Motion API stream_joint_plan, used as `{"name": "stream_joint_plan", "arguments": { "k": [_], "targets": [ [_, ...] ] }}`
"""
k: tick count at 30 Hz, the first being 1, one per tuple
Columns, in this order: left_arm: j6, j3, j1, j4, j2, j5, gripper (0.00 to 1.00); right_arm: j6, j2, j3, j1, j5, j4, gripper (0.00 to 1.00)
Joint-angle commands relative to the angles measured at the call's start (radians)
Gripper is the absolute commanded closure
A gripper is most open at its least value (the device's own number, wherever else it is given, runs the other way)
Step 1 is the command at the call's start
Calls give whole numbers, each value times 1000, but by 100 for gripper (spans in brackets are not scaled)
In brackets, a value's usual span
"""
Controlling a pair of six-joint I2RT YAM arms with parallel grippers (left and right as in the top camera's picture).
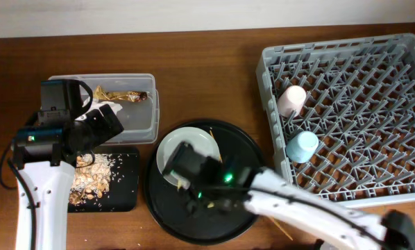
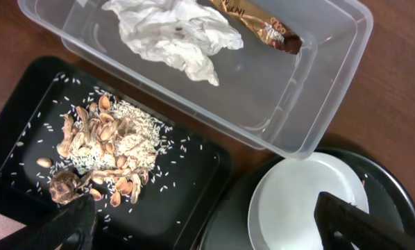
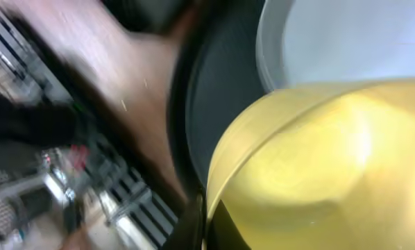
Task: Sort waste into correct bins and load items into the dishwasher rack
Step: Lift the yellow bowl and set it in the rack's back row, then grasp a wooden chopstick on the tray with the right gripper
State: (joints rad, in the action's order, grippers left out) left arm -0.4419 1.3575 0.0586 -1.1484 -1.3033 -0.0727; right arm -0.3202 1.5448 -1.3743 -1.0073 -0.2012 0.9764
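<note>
The grey dishwasher rack (image 1: 402, 173) holds the pink cup (image 1: 291, 99) and the light blue cup (image 1: 302, 146). The clear box (image 2: 318, 104) holds the white tissue (image 2: 173, 31) and the gold-brown wrapper (image 2: 259, 24). The small black tray (image 2: 187, 201) holds the food scraps (image 2: 103, 149). The pale plate (image 2: 298, 208) lies on the round black tray. My left gripper (image 2: 207, 229) is open and empty above the back edge of the small black tray. My right gripper (image 3: 207, 222) is shut on the rim of the yellow bowl (image 3: 318, 167), beside the plate (image 3: 346, 42). The overhead view hides the bowl under my right arm.
The large round black tray (image 1: 166, 208) sits at the front centre between the small tray and the rack. A thin chopstick (image 1: 216, 141) lies on it by the plate. My right arm (image 1: 305, 208) crosses from the front right. Brown table shows at the back.
</note>
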Motion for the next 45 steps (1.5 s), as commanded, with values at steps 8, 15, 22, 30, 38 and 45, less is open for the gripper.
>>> {"name": "stream_joint_plan", "arguments": {
  "k": [8, 15, 22, 30, 38, 45],
  "targets": [
    [-6, -1, 3, 2, 6, -14, 1, 474, 238, -263, 1378, -1199, -283, 96],
    [-6, -1, 3, 2, 6, -14, 1, 279, 669, -263, 1510, -1351, -528, 92],
    [-6, -1, 3, 2, 6, -14, 1, -15, 645, -266, 1800, -1322, -457, 1],
    [-6, -1, 3, 2, 6, -14, 1, 288, -160, -265, 1307, -77, 333, 2],
    [-6, -1, 3, 2, 6, -14, 1, 278, -115, 141, 535, 74, 402, 58],
    [-6, -1, 3, 2, 6, -14, 1, 227, -37, 435, 489, -41, 124, 58]
  ]
}}
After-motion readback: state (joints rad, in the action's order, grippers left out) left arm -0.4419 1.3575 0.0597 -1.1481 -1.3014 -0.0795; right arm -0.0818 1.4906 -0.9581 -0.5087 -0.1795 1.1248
